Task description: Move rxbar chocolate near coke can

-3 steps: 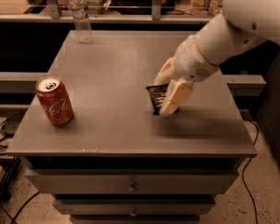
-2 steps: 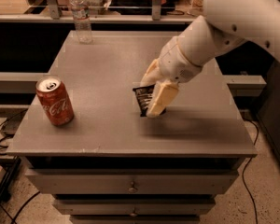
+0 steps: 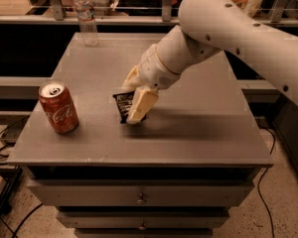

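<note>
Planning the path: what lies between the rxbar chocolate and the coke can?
Only bare table, in the camera view; the gripper grips the rxbar chocolate mid-table.

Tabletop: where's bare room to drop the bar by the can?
Free: the strip between the coke can and the gripper, which holds the rxbar chocolate mid-table. Also free are the table front edge right of the can and the front-right quarter. The water bottle takes the back-left corner. Crowded only under the arm.

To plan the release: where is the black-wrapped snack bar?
Camera view: the gripper holds the black rxbar chocolate at the grey table's middle, right of the red aluminium coke can.
</note>
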Available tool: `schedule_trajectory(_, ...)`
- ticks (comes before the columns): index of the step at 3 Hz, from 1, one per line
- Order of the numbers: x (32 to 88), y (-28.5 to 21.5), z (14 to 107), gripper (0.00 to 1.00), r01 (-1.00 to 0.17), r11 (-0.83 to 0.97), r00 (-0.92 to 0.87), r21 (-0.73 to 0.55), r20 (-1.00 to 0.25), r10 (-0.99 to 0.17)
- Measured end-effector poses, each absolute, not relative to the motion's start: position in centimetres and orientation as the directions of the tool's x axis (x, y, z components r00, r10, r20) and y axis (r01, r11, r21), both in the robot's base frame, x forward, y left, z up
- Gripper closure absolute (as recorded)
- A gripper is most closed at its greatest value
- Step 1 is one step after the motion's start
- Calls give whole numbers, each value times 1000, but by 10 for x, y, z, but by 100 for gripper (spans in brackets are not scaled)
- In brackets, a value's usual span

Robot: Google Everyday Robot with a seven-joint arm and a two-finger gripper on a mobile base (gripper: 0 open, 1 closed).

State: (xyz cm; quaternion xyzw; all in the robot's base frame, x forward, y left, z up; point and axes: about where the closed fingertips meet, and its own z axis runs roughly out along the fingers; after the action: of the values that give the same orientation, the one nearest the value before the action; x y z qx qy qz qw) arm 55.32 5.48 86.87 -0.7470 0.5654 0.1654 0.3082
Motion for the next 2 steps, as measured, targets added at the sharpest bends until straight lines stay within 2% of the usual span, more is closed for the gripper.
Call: schedule_trajectory(2, 557, 100, 858, 63, -939, -221, 343, -265, -646, -682)
